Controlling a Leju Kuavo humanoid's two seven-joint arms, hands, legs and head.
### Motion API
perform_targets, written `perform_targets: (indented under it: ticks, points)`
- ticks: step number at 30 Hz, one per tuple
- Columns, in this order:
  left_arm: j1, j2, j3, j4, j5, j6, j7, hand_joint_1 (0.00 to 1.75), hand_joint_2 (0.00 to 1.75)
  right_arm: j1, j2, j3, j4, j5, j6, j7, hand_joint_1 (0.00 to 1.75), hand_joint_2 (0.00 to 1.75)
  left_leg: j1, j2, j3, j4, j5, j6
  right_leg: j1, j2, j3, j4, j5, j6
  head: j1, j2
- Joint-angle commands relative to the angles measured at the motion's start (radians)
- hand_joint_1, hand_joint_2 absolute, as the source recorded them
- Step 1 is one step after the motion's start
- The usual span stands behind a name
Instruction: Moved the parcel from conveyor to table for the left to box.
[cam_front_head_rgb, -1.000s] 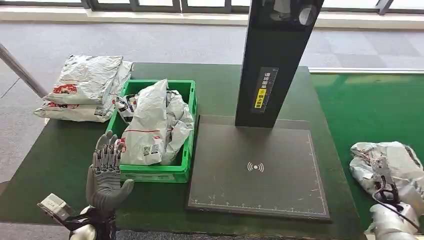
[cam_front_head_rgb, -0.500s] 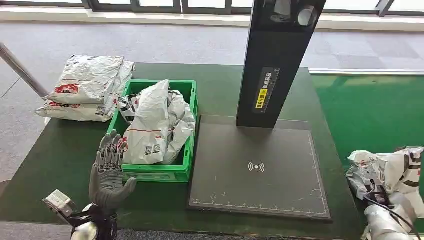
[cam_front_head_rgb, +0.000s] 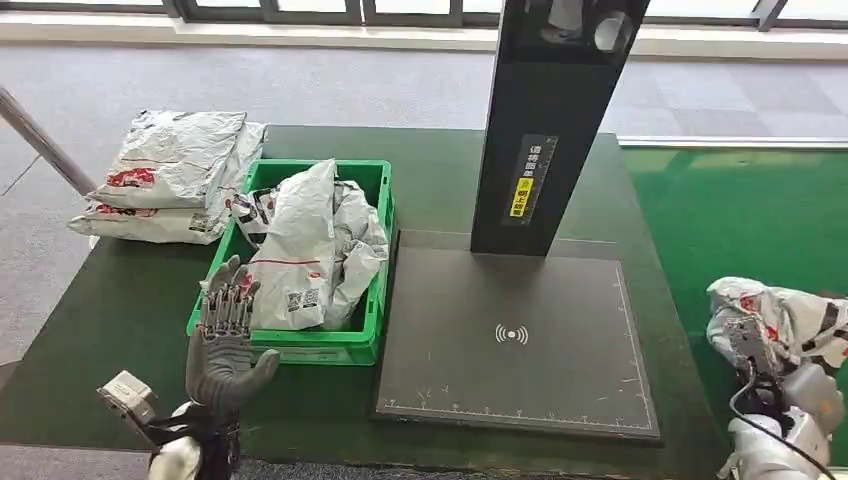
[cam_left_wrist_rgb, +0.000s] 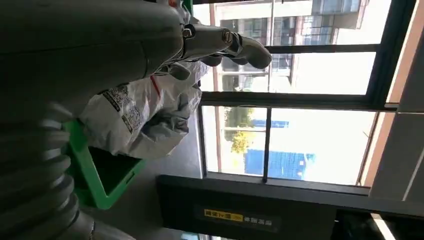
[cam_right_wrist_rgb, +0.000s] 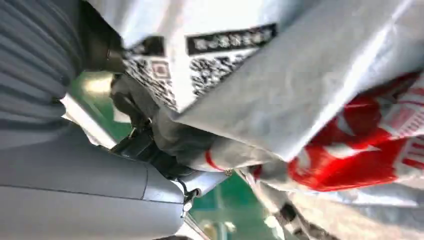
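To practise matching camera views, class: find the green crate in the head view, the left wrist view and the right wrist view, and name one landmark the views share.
Head view: green crate left of centre on the table, full of parcels, beside the left robot hand.
Left wrist view: crate rim at lower left, under a grey parcel.
Right wrist view: not in it.
Shared landmark: the black scanner post.

Silver-grey parcel (cam_front_head_rgb: 780, 318) with red print, black codes; green crate (cam_front_head_rgb: 310, 342); dark-green table (cam_front_head_rgb: 120, 310).
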Motion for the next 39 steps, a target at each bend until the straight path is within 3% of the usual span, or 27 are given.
perform_targets:
  ticks: [1, 12, 15, 16, 18, 19, 20, 22, 24, 27, 31, 39]
  points:
    - [0.016, 0.001, -0.007, 0.003, -0.007, 0.012, 0.004, 0.00, 1.75, -0.056, 0.081, -0.143, -0.069, -0.113, -0.031, -0.180, 1.75, 1.75, 0.000, 0.003, 0.001, -0.001, -0.001, 0.000, 0.000, 0.003, 0.000, -0.001, 0.000, -0.001, 0.000, 0.000]
    - [0.016, 0.001, -0.007, 0.003, -0.007, 0.012, 0.004, 0.00, 1.75, -0.056, 0.081, -0.143, -0.069, -0.113, -0.031, -0.180, 1.75, 1.75, 0.001, 0.004, 0.003, -0.003, 0.000, -0.001, 0.001, 0.004, 0.002, -0.004, 0.002, -0.002, 0.000, 0.000]
    - [0.020, -0.008, -0.007, -0.004, -0.005, 0.020, 0.004, 0.00, 1.75, -0.059, 0.126, -0.135, -0.132, -0.238, 0.002, -0.365, 1.75, 1.75, 0.000, 0.003, 0.001, -0.001, 0.000, -0.001, 0.000, 0.003, 0.000, -0.001, 0.001, -0.001, 0.000, 0.000]
    - [0.024, -0.013, -0.008, -0.014, -0.006, 0.027, 0.004, 0.00, 1.75, -0.049, 0.157, -0.104, -0.185, -0.297, 0.030, -0.411, 1.75, 1.75, 0.001, 0.004, 0.001, -0.001, 0.000, -0.001, 0.001, 0.003, 0.000, -0.002, 0.001, -0.001, 0.000, 0.000]
    - [0.041, -0.020, -0.013, -0.039, -0.007, 0.042, 0.004, 0.00, 1.75, 0.046, 0.257, 0.103, -0.436, -0.509, 0.106, -0.411, 1.75, 1.75, 0.000, 0.005, 0.000, -0.001, -0.001, -0.001, 0.001, 0.005, -0.001, -0.001, 0.001, -0.001, 0.000, 0.000]
    - [0.045, -0.022, -0.012, -0.046, -0.007, 0.045, 0.004, 0.00, 1.75, 0.072, 0.282, 0.146, -0.499, -0.541, 0.117, -0.411, 1.75, 1.75, 0.001, 0.007, 0.001, -0.001, -0.001, -0.001, 0.001, 0.006, -0.001, -0.001, 0.001, -0.002, 0.000, 0.000]
    - [0.062, -0.027, -0.010, -0.065, -0.006, 0.051, 0.004, 0.00, 1.75, 0.170, 0.351, 0.271, -0.692, -0.660, 0.163, -0.411, 1.75, 1.75, 0.001, 0.005, 0.001, -0.001, -0.001, -0.001, 0.001, 0.005, 0.000, -0.001, 0.001, -0.002, 0.000, 0.000]
    - [0.078, -0.036, -0.005, -0.085, -0.005, 0.046, 0.004, 0.00, 1.75, 0.301, 0.438, 0.404, -0.944, -0.753, 0.228, -0.411, 1.75, 1.75, 0.002, 0.005, 0.003, -0.003, -0.001, -0.002, 0.002, 0.004, 0.001, -0.003, 0.000, -0.002, 0.000, 0.000]
    - [0.082, -0.042, -0.007, -0.090, -0.008, 0.042, 0.004, 0.00, 1.75, 0.435, 0.489, 0.562, -1.150, -0.768, 0.233, -0.411, 1.75, 1.75, 0.002, 0.002, 0.003, -0.003, -0.001, -0.002, 0.003, 0.002, 0.002, -0.002, -0.001, -0.003, 0.000, 0.000]
    - [0.088, -0.050, -0.016, -0.106, -0.011, 0.043, 0.004, 0.00, 1.75, 0.521, 0.506, 0.737, -1.253, -0.704, 0.242, -0.408, 1.75, 1.75, 0.003, 0.004, 0.004, -0.003, -0.004, -0.003, 0.003, 0.004, 0.002, -0.001, -0.003, -0.005, 0.000, 0.000]
    - [0.101, -0.056, -0.003, -0.116, 0.001, 0.039, 0.004, 0.00, 1.75, 0.532, 0.500, 0.866, -1.289, -0.667, 0.241, -0.392, 1.75, 1.75, 0.004, 0.005, 0.001, -0.001, -0.005, -0.005, 0.004, 0.005, -0.002, 0.002, -0.005, -0.007, 0.000, 0.000]
    - [0.051, -0.048, -0.004, -0.056, 0.004, 0.013, 0.004, 0.00, 1.75, 0.564, 0.484, 0.883, -1.312, -0.714, 0.232, -0.394, 1.75, 1.75, 0.004, 0.002, 0.002, -0.002, -0.004, -0.005, 0.004, 0.001, 0.000, -0.001, -0.005, -0.007, 0.000, 0.000]
